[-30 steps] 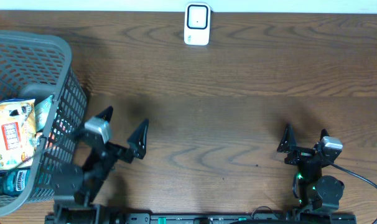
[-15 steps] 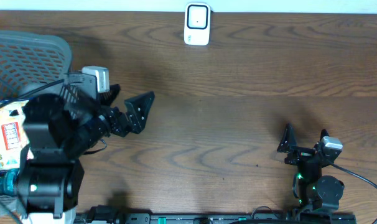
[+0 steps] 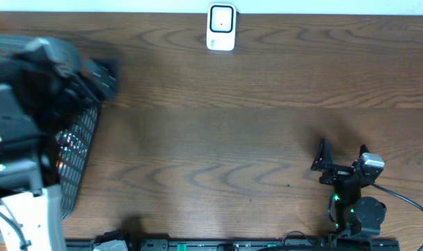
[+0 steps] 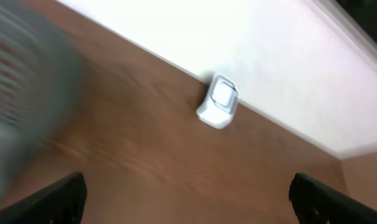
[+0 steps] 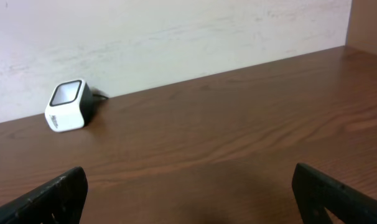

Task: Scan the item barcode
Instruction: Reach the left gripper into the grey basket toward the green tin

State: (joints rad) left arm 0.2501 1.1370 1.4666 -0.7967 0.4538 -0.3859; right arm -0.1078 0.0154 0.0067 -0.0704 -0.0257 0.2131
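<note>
the white barcode scanner (image 3: 221, 26) is seen standing at the far edge of the wooden table (image 3: 253, 125), against the wall. the grey mesh basket (image 3: 82, 136) is set at the table's left end; its inside is covered by the blurred left arm (image 3: 23, 118), so no item can be made out. the left gripper (image 4: 188, 202) is held with fingers wide apart, nothing between them. the right gripper (image 5: 191, 199) is likewise spread and empty, near the front edge.
</note>
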